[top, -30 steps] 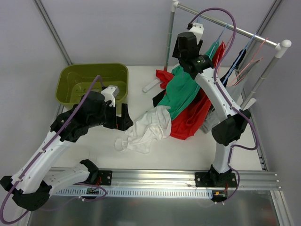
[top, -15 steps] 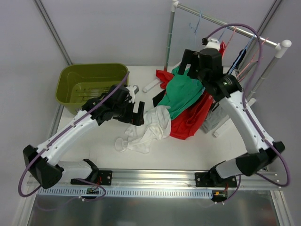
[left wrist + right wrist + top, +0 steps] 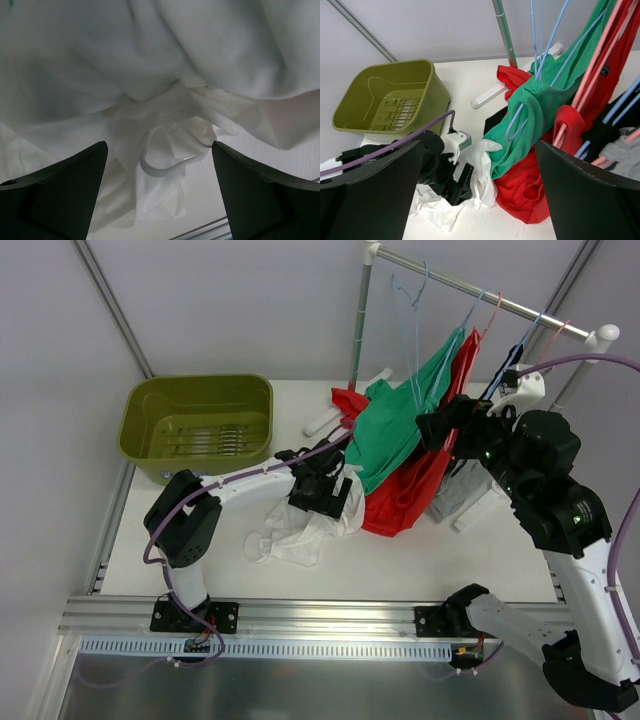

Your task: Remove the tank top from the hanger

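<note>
My L gripper (image 3: 160, 150) is hovering w/ jaws wide apart just over the white tank top (image 3: 300, 530), lying crumpled on the table (image 3: 400, 550). R gripper (image 3: 480, 145) is also gaping, holding nothing, near the green top (image 3: 395, 430) hanging at the rack (image 3: 470, 287).

The tank top (image 3: 300, 535) is plain white. A green garment (image 3: 395, 435) and a red garment (image 3: 405, 498) hang on the rack (image 3: 450, 281). The basin (image 3: 150, 415) is olive.

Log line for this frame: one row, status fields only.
left gripper: open, over white garment on table | right gripper: open, empty, by rack | green top: hanging on blue hanger
</note>
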You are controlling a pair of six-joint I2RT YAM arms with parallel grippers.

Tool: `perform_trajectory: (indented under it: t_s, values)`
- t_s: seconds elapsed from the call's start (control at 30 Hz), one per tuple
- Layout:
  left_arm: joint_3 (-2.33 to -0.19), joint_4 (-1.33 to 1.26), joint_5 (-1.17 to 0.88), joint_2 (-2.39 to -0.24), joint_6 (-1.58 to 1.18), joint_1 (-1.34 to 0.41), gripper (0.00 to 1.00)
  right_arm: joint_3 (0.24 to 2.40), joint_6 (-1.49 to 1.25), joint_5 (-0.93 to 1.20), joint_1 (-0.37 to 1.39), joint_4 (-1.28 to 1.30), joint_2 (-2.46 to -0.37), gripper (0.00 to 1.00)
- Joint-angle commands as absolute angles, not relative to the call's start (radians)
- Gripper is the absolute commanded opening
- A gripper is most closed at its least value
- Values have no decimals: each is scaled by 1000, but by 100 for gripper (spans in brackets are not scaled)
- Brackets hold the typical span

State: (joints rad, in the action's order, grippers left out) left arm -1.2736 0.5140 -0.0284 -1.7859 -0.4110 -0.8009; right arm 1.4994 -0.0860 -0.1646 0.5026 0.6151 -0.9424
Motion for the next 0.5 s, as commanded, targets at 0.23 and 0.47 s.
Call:
perform_trajectory:
  t_s: [0.23,0.47]
  values:
    - [-1192,492,116,-1801,-489,-824,10,1497,-37,-256,502,689,-772,100]
    - [-1172,572,285,-1513,-508,-824,0,1539,-9,-305,502,696,-745,100]
